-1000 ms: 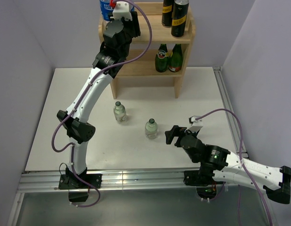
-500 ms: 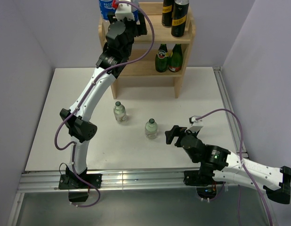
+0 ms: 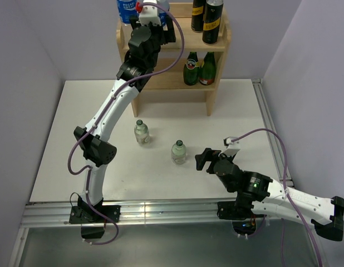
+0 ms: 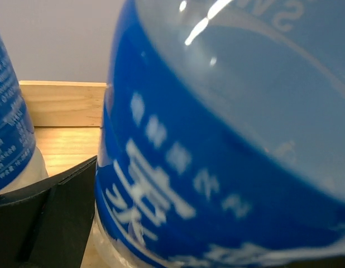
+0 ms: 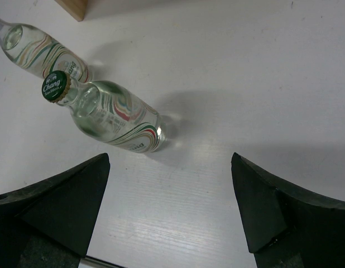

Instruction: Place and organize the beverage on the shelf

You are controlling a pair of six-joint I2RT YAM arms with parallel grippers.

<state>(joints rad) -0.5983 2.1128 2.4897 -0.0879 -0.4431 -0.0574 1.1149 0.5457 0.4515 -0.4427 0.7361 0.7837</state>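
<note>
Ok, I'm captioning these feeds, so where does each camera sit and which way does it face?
Top external: above and behind the robot, looking down across the table to the shelf; both arms show, left hand at the top board, right hand low.
Left wrist: up at the top board, facing a blue-labelled water bottle close up; one dark finger shows.
Right wrist: low, looking down at two green-capped bottles; both fingers show.
Shared: top and right wrist both show those bottles.
</note>
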